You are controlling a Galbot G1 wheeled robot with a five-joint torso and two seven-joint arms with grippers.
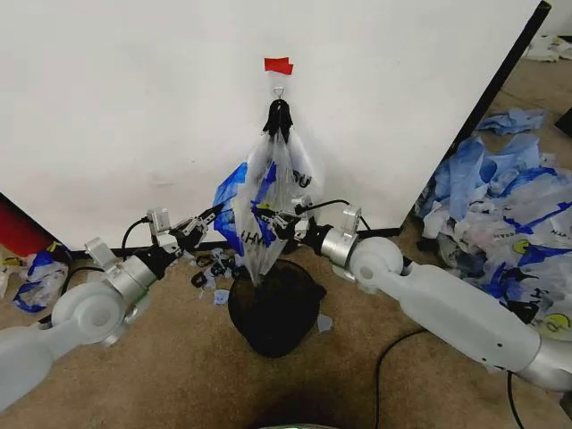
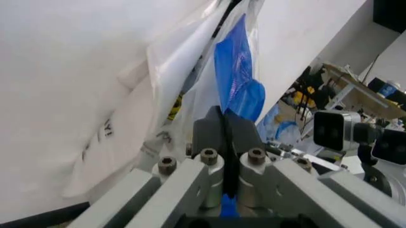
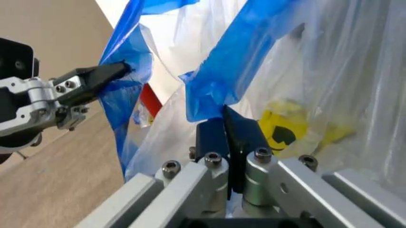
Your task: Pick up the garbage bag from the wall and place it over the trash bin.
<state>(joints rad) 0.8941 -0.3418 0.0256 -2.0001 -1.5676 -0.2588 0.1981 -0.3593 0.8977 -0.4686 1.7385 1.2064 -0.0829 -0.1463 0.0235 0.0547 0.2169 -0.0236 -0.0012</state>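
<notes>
The smooth white wall (image 1: pixel 134 107) rises behind both pincers. Below them stands the round black mesh trash bin (image 1: pixel 273 308). Between them the filmy, crinkled garbage bag (image 1: pixel 268 197) hangs from the hook (image 1: pixel 279 91), the left gripper (image 1: pixel 214 214) and right gripper (image 1: pixel 271 221) each pinching its blue edge.

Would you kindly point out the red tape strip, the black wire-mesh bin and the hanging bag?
red tape strip (image 1: pixel 278 65): head view, its middle, on the wall.
round black wire-mesh trash bin (image 1: pixel 273 313): head view, its front wall.
thin see-through plastic garbage bag (image 1: pixel 284 165): head view, upper body under the hook.

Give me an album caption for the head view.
Both grippers, left and right, pinch the garbage bag above the trash bin.
</notes>
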